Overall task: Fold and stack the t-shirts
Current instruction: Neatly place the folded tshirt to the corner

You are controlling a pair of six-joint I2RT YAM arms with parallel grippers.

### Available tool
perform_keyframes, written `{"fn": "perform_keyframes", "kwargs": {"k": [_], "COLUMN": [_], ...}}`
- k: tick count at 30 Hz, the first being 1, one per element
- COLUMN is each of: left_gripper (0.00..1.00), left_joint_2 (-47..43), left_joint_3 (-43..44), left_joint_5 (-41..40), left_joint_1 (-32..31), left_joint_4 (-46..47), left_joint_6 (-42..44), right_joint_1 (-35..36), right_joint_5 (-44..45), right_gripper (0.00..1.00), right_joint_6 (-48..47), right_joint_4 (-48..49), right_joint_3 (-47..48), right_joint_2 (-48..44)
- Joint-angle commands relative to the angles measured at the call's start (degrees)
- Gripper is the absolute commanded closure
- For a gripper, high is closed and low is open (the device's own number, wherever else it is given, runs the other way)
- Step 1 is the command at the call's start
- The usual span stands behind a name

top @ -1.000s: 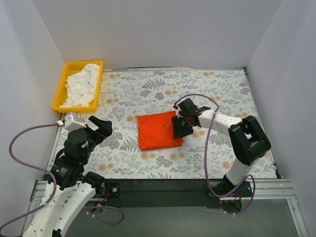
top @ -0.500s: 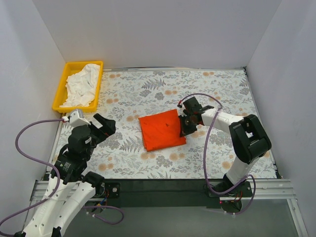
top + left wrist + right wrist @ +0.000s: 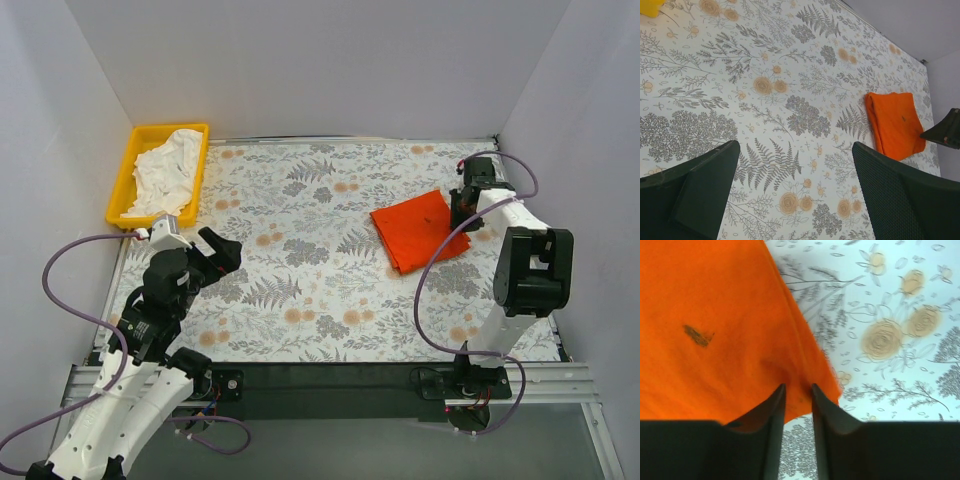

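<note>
The orange-red t-shirt (image 3: 418,230) lies folded into a small rectangle on the right part of the floral table; it also shows in the left wrist view (image 3: 895,125). My right gripper (image 3: 461,211) is at the shirt's right edge. In the right wrist view its jaws (image 3: 798,386) are nearly closed, empty just over the edge of the orange fabric (image 3: 715,315). The white t-shirt (image 3: 165,172) lies crumpled in the yellow tray at the far left. My left gripper (image 3: 215,255) is open and empty above the table's left side, jaws wide apart (image 3: 795,170).
The yellow tray (image 3: 122,180) sits in the far-left corner. White walls close off the left, back and right sides. The floral table cover (image 3: 310,250) spreads between the arms. A purple cable loops beside each arm.
My right gripper has dragged the folded orange-red shirt from the table's middle to the right side, and it has turned slightly. The left arm has shifted a little forward.
</note>
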Motion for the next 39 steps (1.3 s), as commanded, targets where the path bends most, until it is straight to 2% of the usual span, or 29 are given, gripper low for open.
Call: {"fn": "perform_keyframes", "kwargs": {"k": [1,2,3,5,7,11,12,14,15,16,19,26,34,39], "left_gripper": [0.12,0.12,0.12,0.12,0.12,0.13,0.14,0.15,0.15,0.15,0.15,0.15,0.16,0.16], "left_joint_2": [-0.51,-0.69,-0.86,-1.13,-1.3,-2.79,-3.58,-4.29,-4.55,-5.08,-6.31,-8.07,-9.04,-9.91], "left_joint_3": [0.38,0.56,0.74,1.09,1.44,1.79,1.88,1.97,2.4,2.58,3.37,4.87,7.07,7.51], "left_joint_5": [0.9,0.9,0.98,1.25,1.33,0.81,0.37,0.28,0.45,0.54,0.72,0.19,-0.07,-0.51], "left_joint_1": [-0.03,-0.29,-0.73,-1.34,-2.13,-3.1,-3.54,-3.98,-4.59,-4.86,-5.82,-8.29,-9.17,-9.34], "left_joint_4": [0.92,0.66,0.48,0.05,-0.31,-1.88,-2.15,-3.12,-3.38,-3.65,-4.79,-6.02,-7.43,-7.87], "left_joint_6": [1.69,1.69,1.6,1.43,1.08,-0.06,-0.33,-0.77,-0.95,-0.86,-0.95,-0.07,1.42,1.6], "right_joint_1": [-1.96,-2.31,-2.32,-2.32,-2.32,-2.32,-2.32,-2.32,-2.32,-2.32,-2.32,-1.97,-1.7,-0.83], "right_joint_5": [0.02,-0.68,-2.26,-4.11,-6.48,-11.23,-12.02,-11.77,-12.37,-12.73,-13.0,-12.47,-9.04,-9.92], "right_gripper": [0.68,0.61,0.58,0.53,0.5,0.39,0.38,0.34,0.33,0.33,0.33,0.36,0.44,0.47], "right_joint_6": [0.97,4.12,6.76,11.6,21.08,37.26,42.94,47.2,49.39,52.11,56.17,64.17,67.87,68.75], "right_joint_4": [-2.51,-2.43,-2.43,-1.9,0.2,9.15,13.61,17.15,19.17,22.67,25.25,37.64,43.36,46.96], "right_joint_3": [2.06,1.53,0.66,-3.1,-7.24,-22.35,-28.56,-33.25,-37.45,-38.8,-43.01,-50.05,-52.96,-51.74], "right_joint_2": [-1.38,-3.39,-4.72,-9.09,-12.88,-26.48,-28.61,-33.79,-35.04,-35.92,-37.07,-35.23,-32.25,-25.66]}}
